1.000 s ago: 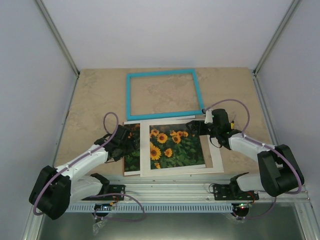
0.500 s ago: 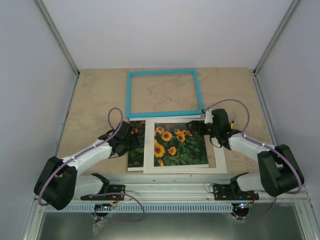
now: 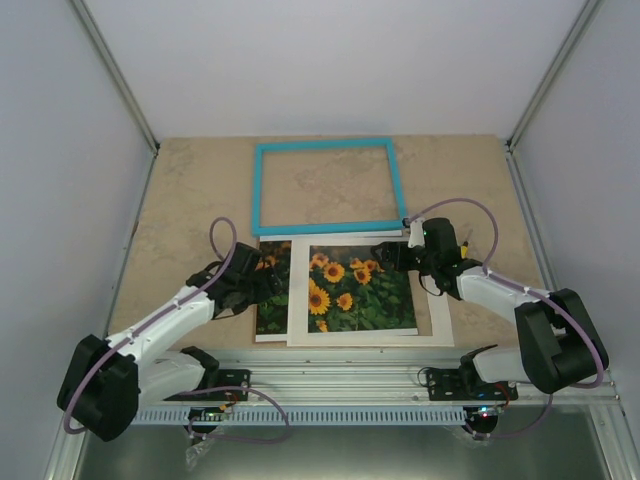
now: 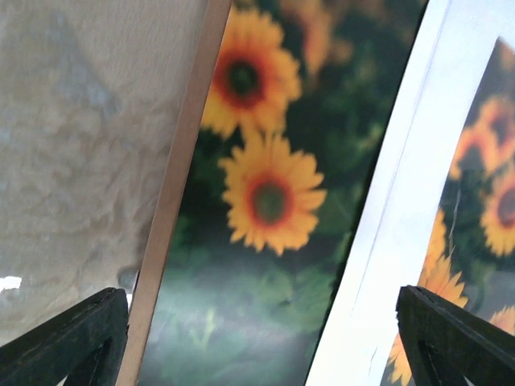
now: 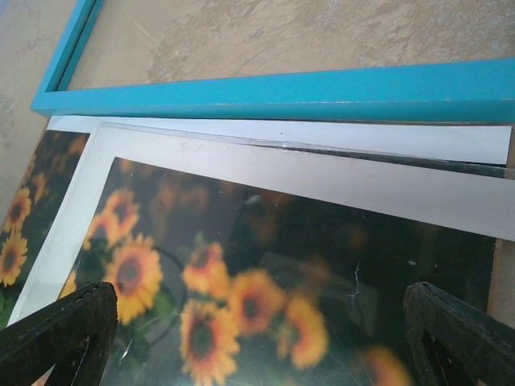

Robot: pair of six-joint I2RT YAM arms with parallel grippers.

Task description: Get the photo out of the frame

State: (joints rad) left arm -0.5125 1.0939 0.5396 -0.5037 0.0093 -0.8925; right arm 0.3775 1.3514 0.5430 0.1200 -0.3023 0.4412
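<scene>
The turquoise frame (image 3: 325, 147) lies flat at the back of the table, with nothing inside it. In front of it lies a stack. The sunflower photo (image 3: 275, 318) sticks out to the left from under a white mat sheet (image 3: 298, 300) and shows through the mat's window. My left gripper (image 3: 262, 285) is open, low over the photo's exposed left strip (image 4: 265, 201), its fingers (image 4: 64, 338) astride it. My right gripper (image 3: 392, 255) is open over the mat's far right corner, its fingertips (image 5: 463, 338) wide apart. The frame's near bar (image 5: 282, 84) lies just beyond.
A brown backing edge (image 4: 173, 193) shows along the photo's left side, on the beige stone-patterned table (image 3: 190, 200). A clear glass pane (image 5: 306, 153) lies over the mat. Grey walls stand on both sides; a metal rail (image 3: 340, 385) runs along the near edge.
The stack of photo, mat and pane has slid a little to the right and away. My left gripper has barely moved, still over the photo's exposed strip. The right gripper has barely moved.
</scene>
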